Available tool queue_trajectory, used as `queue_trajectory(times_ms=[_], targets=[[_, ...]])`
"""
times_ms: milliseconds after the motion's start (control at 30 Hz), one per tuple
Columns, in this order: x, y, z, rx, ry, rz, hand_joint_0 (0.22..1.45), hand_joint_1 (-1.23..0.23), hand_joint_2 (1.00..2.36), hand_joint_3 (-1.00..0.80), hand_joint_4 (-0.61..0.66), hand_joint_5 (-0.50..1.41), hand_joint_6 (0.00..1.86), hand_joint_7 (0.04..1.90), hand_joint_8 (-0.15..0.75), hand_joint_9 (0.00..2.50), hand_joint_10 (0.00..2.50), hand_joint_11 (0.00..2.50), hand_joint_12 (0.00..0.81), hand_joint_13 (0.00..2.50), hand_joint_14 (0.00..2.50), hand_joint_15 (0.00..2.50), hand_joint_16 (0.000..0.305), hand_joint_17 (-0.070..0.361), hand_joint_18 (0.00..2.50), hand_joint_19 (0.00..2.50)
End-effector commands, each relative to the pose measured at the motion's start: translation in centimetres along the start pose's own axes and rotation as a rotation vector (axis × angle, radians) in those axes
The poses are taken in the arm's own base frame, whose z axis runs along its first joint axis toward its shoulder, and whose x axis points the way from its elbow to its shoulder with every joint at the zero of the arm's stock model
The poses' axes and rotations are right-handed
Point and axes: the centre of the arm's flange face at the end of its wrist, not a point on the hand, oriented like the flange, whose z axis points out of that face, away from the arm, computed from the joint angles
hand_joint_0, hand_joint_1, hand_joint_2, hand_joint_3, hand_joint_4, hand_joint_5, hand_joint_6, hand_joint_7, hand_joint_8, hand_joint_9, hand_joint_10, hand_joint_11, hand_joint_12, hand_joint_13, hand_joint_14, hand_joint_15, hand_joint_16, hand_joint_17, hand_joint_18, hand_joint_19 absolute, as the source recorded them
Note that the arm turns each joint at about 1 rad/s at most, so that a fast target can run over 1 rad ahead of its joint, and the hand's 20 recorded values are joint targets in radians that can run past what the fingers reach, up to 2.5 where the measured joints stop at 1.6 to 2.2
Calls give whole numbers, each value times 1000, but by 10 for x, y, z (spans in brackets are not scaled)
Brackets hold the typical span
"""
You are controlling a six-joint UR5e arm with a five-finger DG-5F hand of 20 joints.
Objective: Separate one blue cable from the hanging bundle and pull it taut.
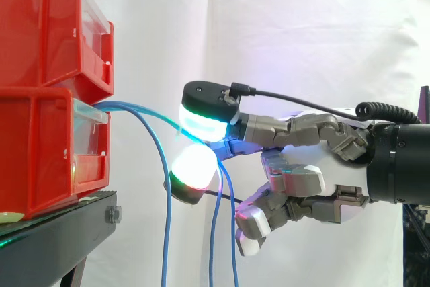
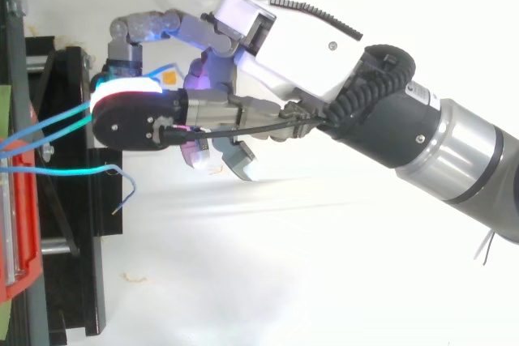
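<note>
Bright even light, faint shadows, glare (top view)

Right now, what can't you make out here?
Lower ends of cables: side view, cut off by the bottom edge.
Where cables start: side view, hidden inside the bin; top view, cut by the left edge.
How many cables the hand pinches: both views, pads' glow hides it.
</note>
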Motion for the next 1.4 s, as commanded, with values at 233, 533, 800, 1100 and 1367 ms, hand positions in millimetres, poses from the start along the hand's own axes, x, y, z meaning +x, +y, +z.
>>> queue_trajectory(times_ms=[233, 533, 800, 1100, 1367], targets=[[0, 0, 0, 0, -4, -51, 725, -669, 1015, -305, 41, 148, 502, 1364, 141, 2208, 31, 788, 343, 1581, 23, 822, 60, 135, 1138, 704], [0, 0, 0, 1, -2, -55, 501, -721, 1198, -117, 154, 137, 500, 1460, 238, 2150, 29, 695, 436, 1593, 17, 729, 96, 216, 1399, 521], [0, 0, 0, 3, -3, -72, 405, -450, 1000, -500, 168, 127, 516, 1392, 211, 2052, 28, 680, 401, 1491, 20, 753, 89, 200, 1233, 602], [0, 1, 1, -4, -6, -98, 461, -117, 1000, -500, 105, 146, 502, 1362, 162, 2107, 24, 575, 363, 1523, 20, 734, 76, 171, 1140, 654], [0, 3, 2, -15, -11, -95, 631, -357, 1000, -500, 57, 144, 502, 1335, 121, 2146, 28, 684, 332, 1519, 22, 798, 58, 131, 1038, 729]])
